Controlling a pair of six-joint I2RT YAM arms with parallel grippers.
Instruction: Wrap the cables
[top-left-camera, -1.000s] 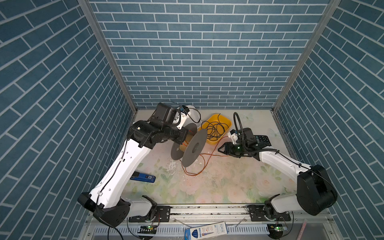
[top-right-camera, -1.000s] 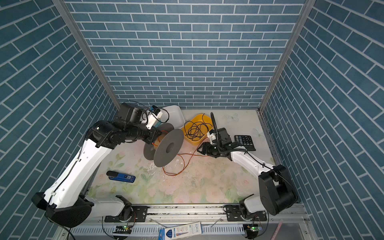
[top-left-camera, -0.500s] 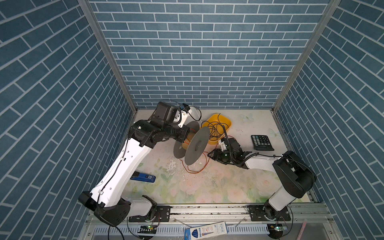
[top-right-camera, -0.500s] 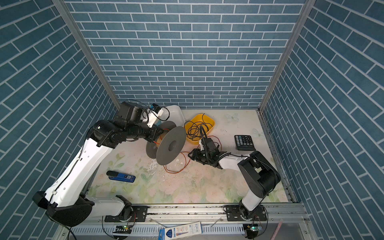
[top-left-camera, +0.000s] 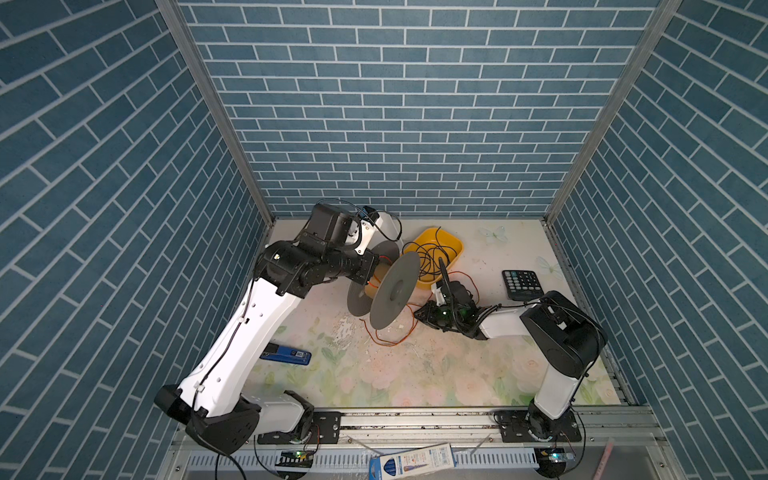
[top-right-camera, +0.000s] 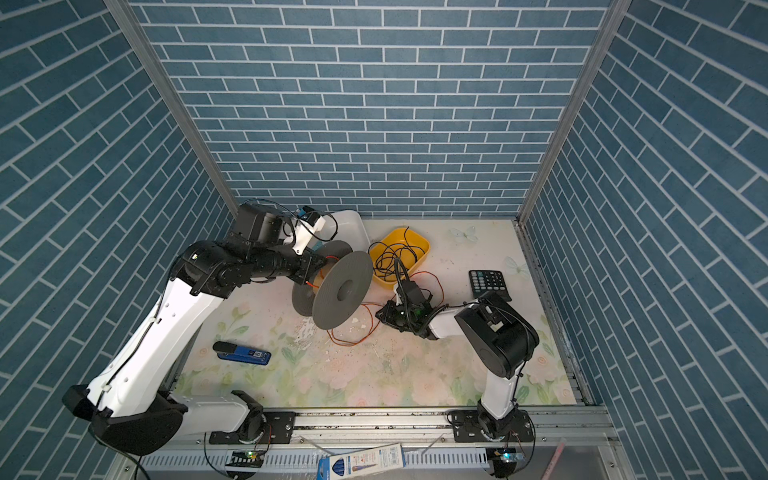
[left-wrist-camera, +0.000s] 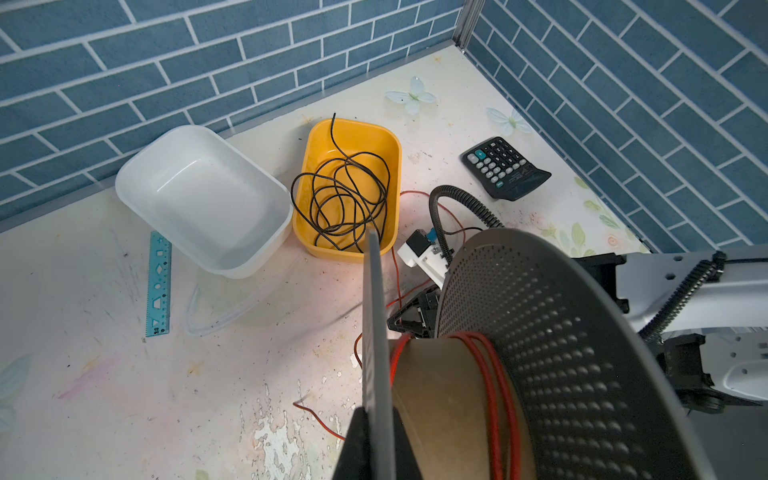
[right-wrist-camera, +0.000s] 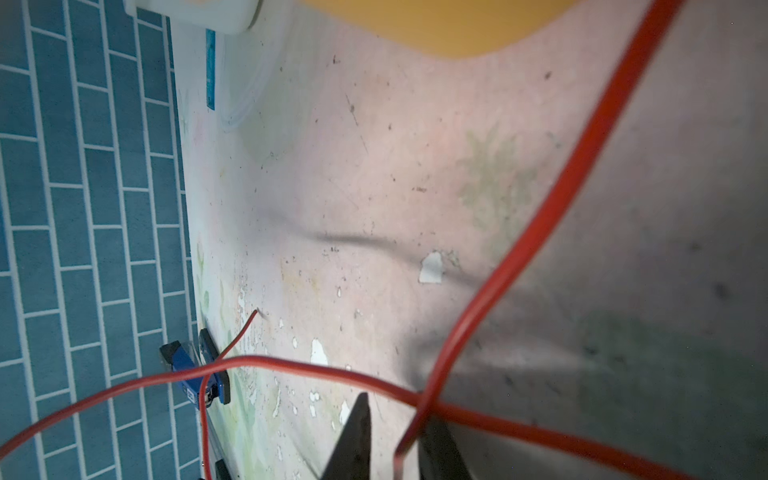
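My left gripper (top-left-camera: 371, 267) (top-right-camera: 316, 266) (left-wrist-camera: 374, 432) is shut on one grey flange of a spool (top-left-camera: 395, 291) (top-right-camera: 343, 291), held on edge above the table. A few turns of the orange-red cable (left-wrist-camera: 494, 395) lie on its cardboard core (left-wrist-camera: 440, 399). The rest of the cable (top-left-camera: 386, 343) (top-right-camera: 353, 343) trails in loose loops on the table below. My right gripper (top-left-camera: 419, 316) (top-right-camera: 384, 316) (right-wrist-camera: 397, 411) is low beside the spool. Its fingers stand close together with a cable strand (right-wrist-camera: 419, 419) running between them.
A yellow tub (top-left-camera: 451, 245) holding a thin black wire tangle sits behind the right gripper. A white tub (top-right-camera: 353, 224) stands by the back wall, with a blue ruler (left-wrist-camera: 158, 282) beside it. A calculator (top-left-camera: 521, 284) lies at the right, a blue stapler (top-left-camera: 286, 354) at the front left.
The right arm has folded in and moved left and down from near the calculator to the cable beside the spool. Its jaws have closed in. The spool has barely shifted.
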